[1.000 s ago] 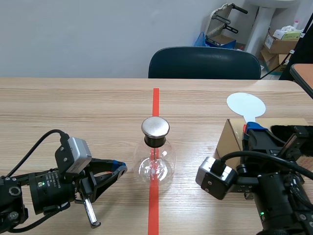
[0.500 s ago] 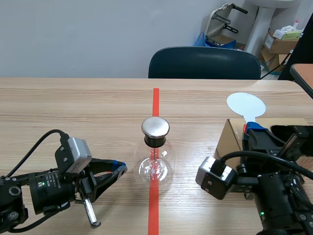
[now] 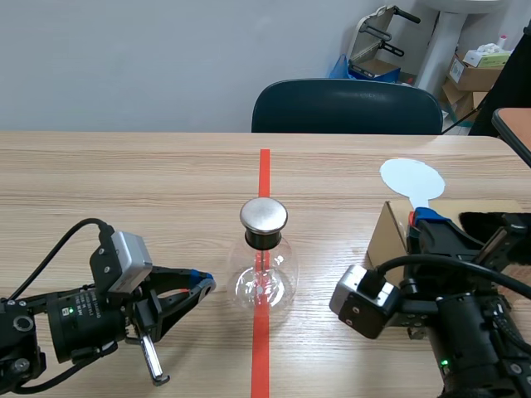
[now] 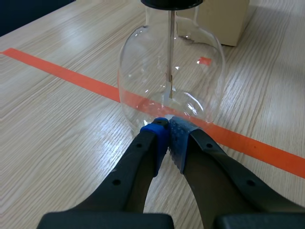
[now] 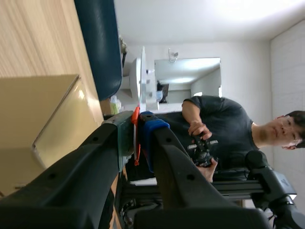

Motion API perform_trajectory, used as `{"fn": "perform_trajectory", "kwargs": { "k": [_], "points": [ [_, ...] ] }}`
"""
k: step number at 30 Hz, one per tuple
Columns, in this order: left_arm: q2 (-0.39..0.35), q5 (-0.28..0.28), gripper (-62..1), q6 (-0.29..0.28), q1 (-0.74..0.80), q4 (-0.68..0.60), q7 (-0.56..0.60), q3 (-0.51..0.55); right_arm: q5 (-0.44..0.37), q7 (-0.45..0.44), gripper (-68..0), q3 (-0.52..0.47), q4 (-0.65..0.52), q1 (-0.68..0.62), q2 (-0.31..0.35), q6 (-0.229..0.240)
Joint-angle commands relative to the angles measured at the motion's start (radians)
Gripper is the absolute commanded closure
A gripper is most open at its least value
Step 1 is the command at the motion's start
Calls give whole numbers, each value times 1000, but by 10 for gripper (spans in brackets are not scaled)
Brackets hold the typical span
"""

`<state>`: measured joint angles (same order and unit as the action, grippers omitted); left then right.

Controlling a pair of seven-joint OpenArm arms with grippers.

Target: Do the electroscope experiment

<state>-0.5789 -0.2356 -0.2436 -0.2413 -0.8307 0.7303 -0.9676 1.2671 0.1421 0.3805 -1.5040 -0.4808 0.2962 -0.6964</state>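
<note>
Mid-bench, scene view, electroscope [image 3: 264, 269]: a clear glass flask with a black stopper and a round metal cap. It stands upright on the orange-red tape line [image 3: 264, 174], between the two arms.
Left gripper [image 3: 204, 286]: lies low over the bench [image 3: 124, 174], tips pointing at the flask's lower wall, just beside it.
Right gripper [image 3: 425, 217]: raised over a cardboard box [image 3: 383, 236] and clamped on the paddle's handle.
Paddle [image 3: 412, 177]: its pale round disc sits beyond the fingers, toward the far edge.
Chair [image 3: 347, 106]: dark blue, pushed up behind the bench.

Left wrist view, left gripper [image 4: 167, 130]: closed, blue pads meeting at the tips with nothing between them.
Electroscope [image 4: 190, 67]: directly ahead, its glass wall at the pad tips; I cannot tell whether they touch. A thin rod hangs down inside the bulb, and the tape line runs under it.
Cardboard box [image 4: 224, 21]: behind the flask, well apart from the gripper.

Right wrist view, right gripper [image 5: 137, 121]: fingers pressed together on a thin red handle, one pad grey-green and one blue.
Paddle [image 5: 142, 76]: seen edge-on, the disc standing out past the fingertips.
Cardboard box [image 5: 43, 119]: beside and under the grey-green finger.
Chair [image 5: 102, 43]: beyond the box.
Person [image 5: 219, 129]: in a dark shirt, in the background, both hands on a small dark object.
</note>
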Motion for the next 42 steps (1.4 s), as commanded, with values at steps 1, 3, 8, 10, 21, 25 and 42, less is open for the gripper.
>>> {"fn": "perform_trajectory", "kwargs": {
  "k": [1, 3, 8, 10, 21, 25, 42],
  "points": [
    [-24, -8, -27, -2, 10, -40, 14, 5, -16, -31, -11, -37, -24, -19, 7, -15],
    [-43, -19, -28, -3, 20, -61, 19, 5, -35, -97, -11, -77, -24, -39, -8, -22],
    [-114, -55, -122, -4, 66, -156, 42, 5, -77, -296, -11, -195, -24, -100, -51, -87],
    [-145, -60, -155, -5, 92, -203, 51, 5, -98, -362, -11, -238, -24, -119, -64, -87],
    [-304, -119, -288, 40, 195, -458, 65, 5, -206, -605, -11, -355, 37, -120, -98, -87],
    [-367, -159, -292, 53, 209, -536, 63, 5, -197, -662, -11, -401, 89, -115, -132, -87],
    [-572, -166, -405, 124, 266, -707, 59, 5, -96, -574, -11, -447, 176, -51, -158, -87]
  ]
}}
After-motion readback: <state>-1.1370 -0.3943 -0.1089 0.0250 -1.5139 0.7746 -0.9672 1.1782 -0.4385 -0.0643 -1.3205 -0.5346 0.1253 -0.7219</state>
